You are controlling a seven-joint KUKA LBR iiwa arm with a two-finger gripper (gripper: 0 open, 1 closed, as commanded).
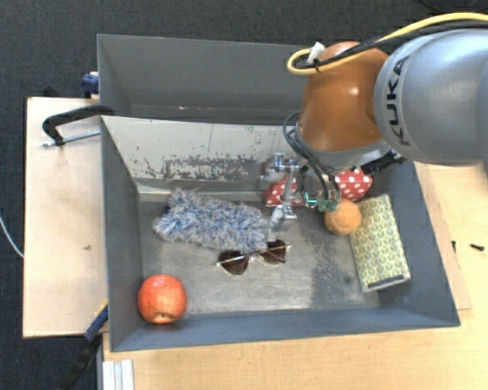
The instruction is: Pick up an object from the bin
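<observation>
Gripper [283, 205] hangs low in the bin [195, 71], close to the back wall, under the arm's orange cover [337, 96]. Open or closed: cannot tell, as the metal parts overlap what lies beneath.

Directly beneath and touching the gripper in this view: a red thing with white dots [273, 192]. More of the same red dotted pattern shows to the gripper's right in the view, beside the cover's lower edge. One thing or two: cannot tell.

Just left of the gripper: a fluffy blue-and-white cloth [211, 220], its near end reaching the gripper's tip.

Just in front of the gripper, toward the near wall: sunglasses [253, 258], lenses dark, lying flat on the floor.

Right of the gripper, near it: a small orange ball [342, 217], resting against a green patterned block [379, 243] that lies along the right wall.

Well apart from the gripper, in the near left corner: a red apple [161, 298].
</observation>
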